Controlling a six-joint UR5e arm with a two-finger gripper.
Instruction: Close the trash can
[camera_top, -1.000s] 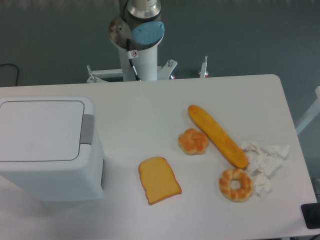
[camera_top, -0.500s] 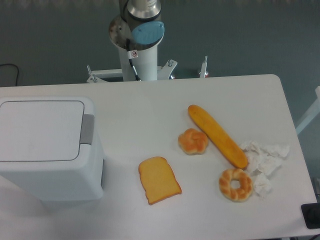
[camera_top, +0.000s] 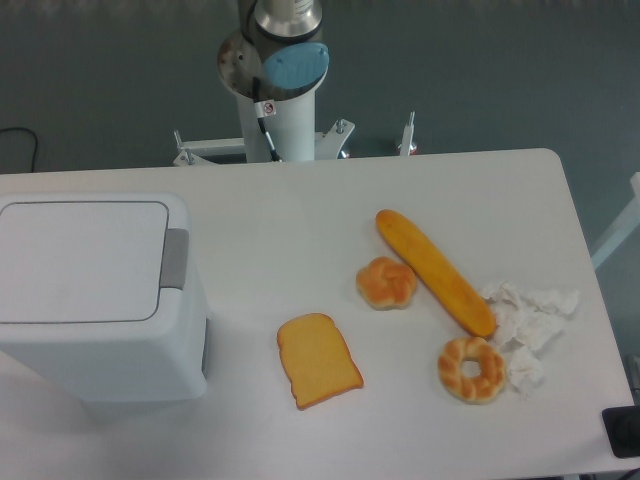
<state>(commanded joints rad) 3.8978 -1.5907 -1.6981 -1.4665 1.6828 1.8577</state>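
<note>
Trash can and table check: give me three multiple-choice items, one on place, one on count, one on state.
1. Where does the trash can stand on the table?
A. left
B. right
C. far middle

2. How many bread items lie on the table?
A. two
B. four
C. six

3. The trash can's lid is:
A. raised upright
B. missing
C. lying flat, shut

Answers: 1 A, it fills the image's left side. 2 B: baguette, bun, toast slice, ring bread. 3 C, the lid sits level, grey latch tab at its edge.
</note>
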